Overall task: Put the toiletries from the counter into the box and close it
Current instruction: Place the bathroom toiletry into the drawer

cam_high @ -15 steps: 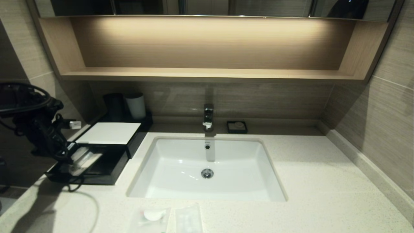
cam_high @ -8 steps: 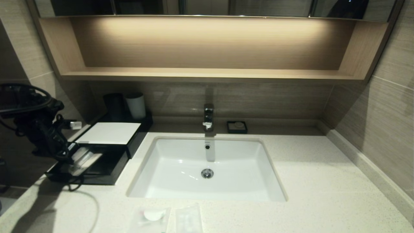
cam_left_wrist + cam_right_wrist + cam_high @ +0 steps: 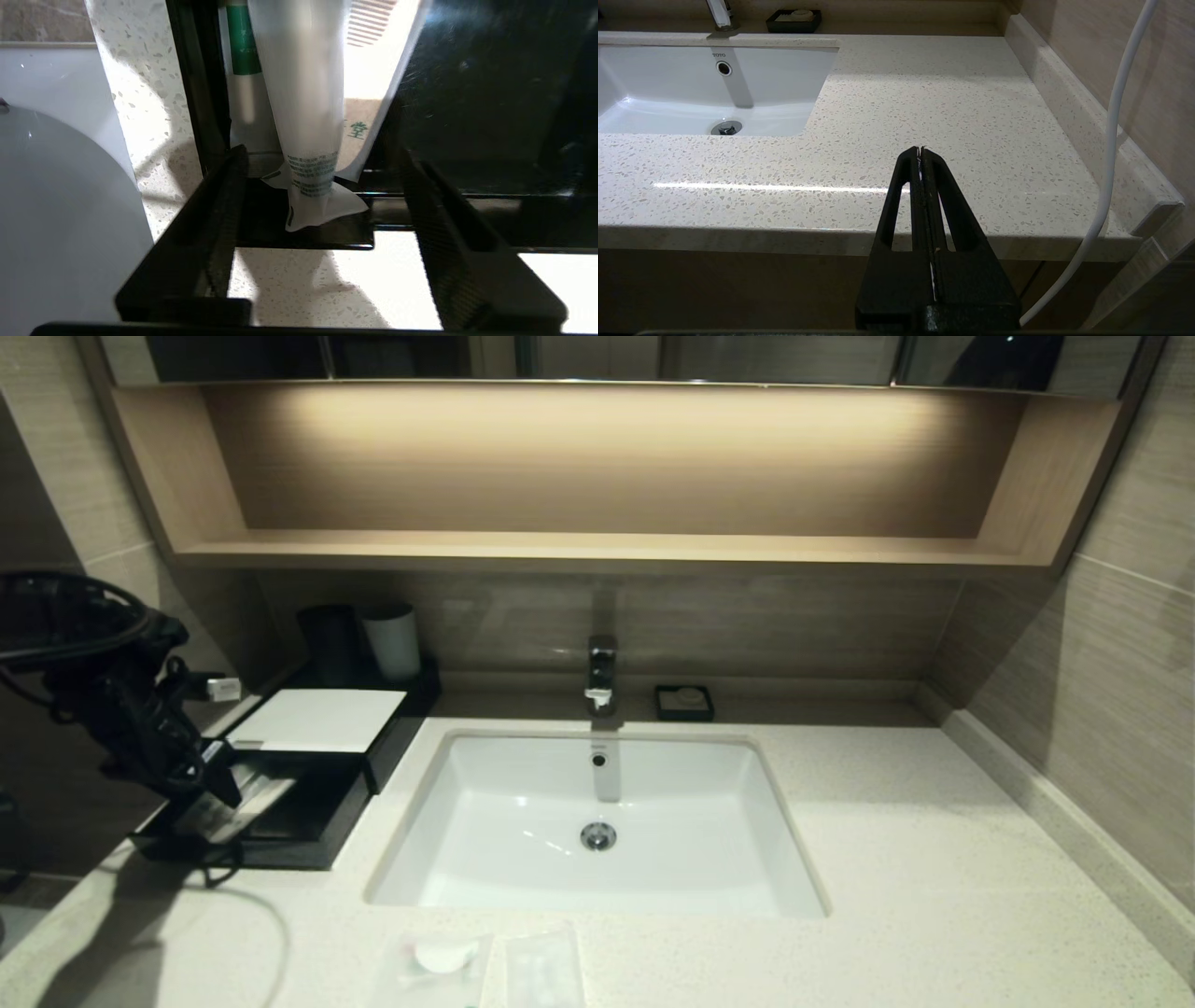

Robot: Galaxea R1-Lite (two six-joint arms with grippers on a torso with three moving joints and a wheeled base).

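Two packets, near edge: squarish packet (image 3: 434, 959) with a white disc and small rectangular packet (image 3: 544, 969) lie side by side on the counter (image 3: 887, 859), just in front of the sink.
Right gripper (image 3: 920, 150): fingers pressed together, nothing between them, held level above the counter's front edge at the right, well apart from everything.
Sink (image 3: 597, 821): white basin set into the counter, between the near packets and the tap (image 3: 601, 674).
Left gripper (image 3: 317, 205): fingers spread wide, over the front end of the pulled-out drawer (image 3: 308, 821) at the counter's left.
Long packet (image 3: 306, 116): lies lengthwise in the drawer, its crimped end between the spread fingers, touching neither that I can see.
Box (image 3: 322, 721): black, flat white panel on top, drawer standing out toward the near side.
Far left: dark cup (image 3: 329, 639) and white cup (image 3: 392, 639) behind the box.
Far wall: black square dish (image 3: 684, 702) right of the tap; wooden shelf (image 3: 597, 549) above.
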